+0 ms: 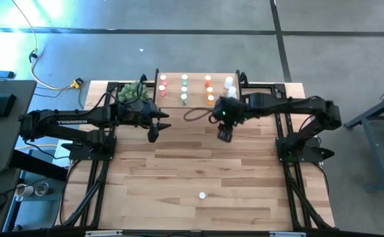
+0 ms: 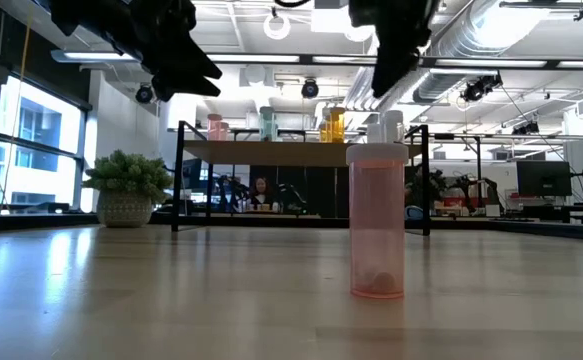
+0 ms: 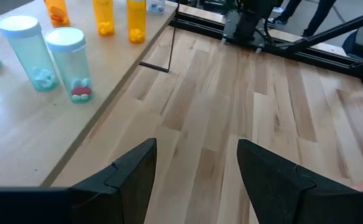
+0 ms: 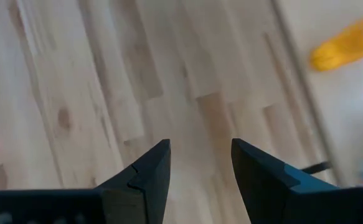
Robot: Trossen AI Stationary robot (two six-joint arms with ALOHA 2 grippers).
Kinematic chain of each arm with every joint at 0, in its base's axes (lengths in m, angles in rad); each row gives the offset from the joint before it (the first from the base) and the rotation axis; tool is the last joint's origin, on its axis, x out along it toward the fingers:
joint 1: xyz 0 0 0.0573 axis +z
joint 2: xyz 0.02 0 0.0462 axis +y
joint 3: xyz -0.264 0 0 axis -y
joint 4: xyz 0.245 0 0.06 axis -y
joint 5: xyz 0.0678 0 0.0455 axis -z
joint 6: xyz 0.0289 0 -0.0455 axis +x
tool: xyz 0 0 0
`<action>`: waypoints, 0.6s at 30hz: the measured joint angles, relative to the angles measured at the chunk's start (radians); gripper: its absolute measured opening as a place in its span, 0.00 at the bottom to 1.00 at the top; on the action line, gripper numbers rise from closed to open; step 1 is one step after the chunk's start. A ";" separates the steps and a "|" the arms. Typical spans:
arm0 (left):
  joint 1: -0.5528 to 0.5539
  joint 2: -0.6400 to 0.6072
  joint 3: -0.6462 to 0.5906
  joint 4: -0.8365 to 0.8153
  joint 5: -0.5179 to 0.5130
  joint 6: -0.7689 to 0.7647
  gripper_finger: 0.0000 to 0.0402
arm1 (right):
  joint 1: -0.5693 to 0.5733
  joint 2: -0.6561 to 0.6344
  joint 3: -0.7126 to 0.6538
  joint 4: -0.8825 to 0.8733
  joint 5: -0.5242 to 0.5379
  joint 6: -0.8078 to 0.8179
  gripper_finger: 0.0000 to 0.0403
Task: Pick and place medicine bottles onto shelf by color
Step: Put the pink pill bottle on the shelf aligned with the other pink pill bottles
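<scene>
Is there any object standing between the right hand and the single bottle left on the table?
Nothing visible stands between them. The right hand hangs open above bare table in front of the shelf, and the lone pink bottle stands alone nearer the front edge. The left hand is off to the side.

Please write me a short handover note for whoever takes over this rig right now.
Left end effector: open, empty, hovering in front of the shelf.
Right end effector: open, empty, also above the table just off the shelf's front.
Done: bottles stand in colour columns on the shelf: pink, green, orange, clear.
Left: one pink bottle stands alone on the table's near side.
</scene>
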 joint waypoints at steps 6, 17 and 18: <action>0.000 0.000 0.000 0.000 0.061 -0.007 0.53 | 0.124 -0.070 -0.160 0.105 0.000 0.106 0.40; -0.100 0.000 0.000 -0.027 0.076 -0.027 0.53 | 0.383 -0.139 -0.437 0.473 0.069 0.362 0.40; -0.114 0.000 0.000 -0.026 0.074 -0.033 0.53 | 0.405 -0.139 -0.461 0.511 0.080 0.384 0.40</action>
